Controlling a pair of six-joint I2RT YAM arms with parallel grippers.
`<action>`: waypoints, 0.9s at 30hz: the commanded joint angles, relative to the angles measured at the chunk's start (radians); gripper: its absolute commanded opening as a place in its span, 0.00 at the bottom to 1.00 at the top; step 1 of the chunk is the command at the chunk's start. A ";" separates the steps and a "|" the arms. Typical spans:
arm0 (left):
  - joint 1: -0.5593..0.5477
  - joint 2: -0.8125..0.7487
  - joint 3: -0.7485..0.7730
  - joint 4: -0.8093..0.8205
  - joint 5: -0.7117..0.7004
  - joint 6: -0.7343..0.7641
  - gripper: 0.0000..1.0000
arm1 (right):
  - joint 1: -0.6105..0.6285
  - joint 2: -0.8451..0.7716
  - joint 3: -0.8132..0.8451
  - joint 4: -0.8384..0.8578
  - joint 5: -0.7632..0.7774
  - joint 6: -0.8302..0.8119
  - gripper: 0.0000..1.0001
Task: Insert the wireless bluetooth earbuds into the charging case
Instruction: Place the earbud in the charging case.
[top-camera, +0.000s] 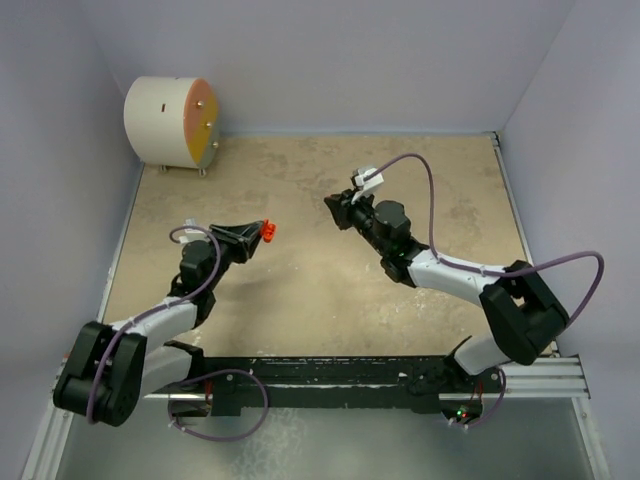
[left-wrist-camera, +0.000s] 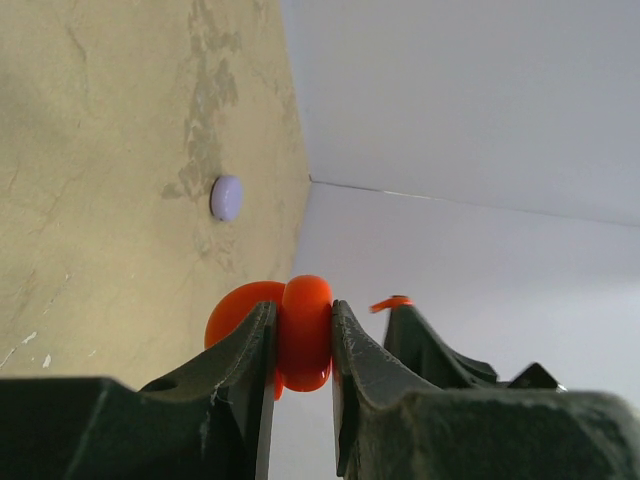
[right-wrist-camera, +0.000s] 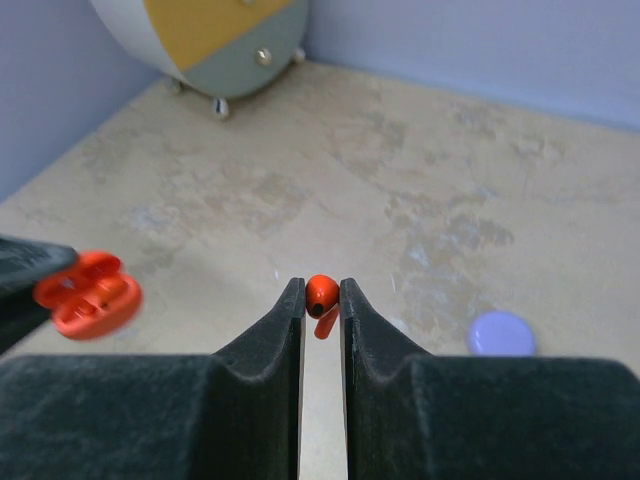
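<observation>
**Case in my left, bud in my right**

Beige, mottled table (top-camera: 300, 290) stretches between pale lavender walls (top-camera: 330, 60). A white drum (top-camera: 170, 122) with an orange-and-yellow face lies on its side in the corner at 10 o'clock in the top view.

My left gripper (top-camera: 255, 231) sits just toward 10 o'clock from the table's middle. Its fingers are clamped on the red case (left-wrist-camera: 300, 335), one pad on each side. From my right wrist camera the case appears open, with its hollows showing.

My right gripper (top-camera: 333, 207) is at about 1 o'clock from the middle and points toward the left one, with a gap between them. Its fingers are closed on a red bud (right-wrist-camera: 320, 295), pinched at the very tips with the stem hanging down. In that wrist view the case lies at 9 o'clock from the bud, well apart.

A lavender puck (right-wrist-camera: 502, 333) rests on the table at 3 o'clock from the bud, untouched.
</observation>
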 joint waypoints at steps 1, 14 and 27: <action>-0.085 0.111 0.002 0.210 -0.070 -0.039 0.00 | 0.000 -0.050 -0.019 0.157 -0.089 -0.050 0.00; -0.195 0.305 0.053 0.410 -0.146 -0.138 0.00 | 0.066 -0.069 -0.123 0.353 -0.081 -0.120 0.00; -0.270 0.421 0.088 0.497 -0.182 -0.198 0.00 | 0.179 0.002 -0.118 0.446 -0.010 -0.189 0.00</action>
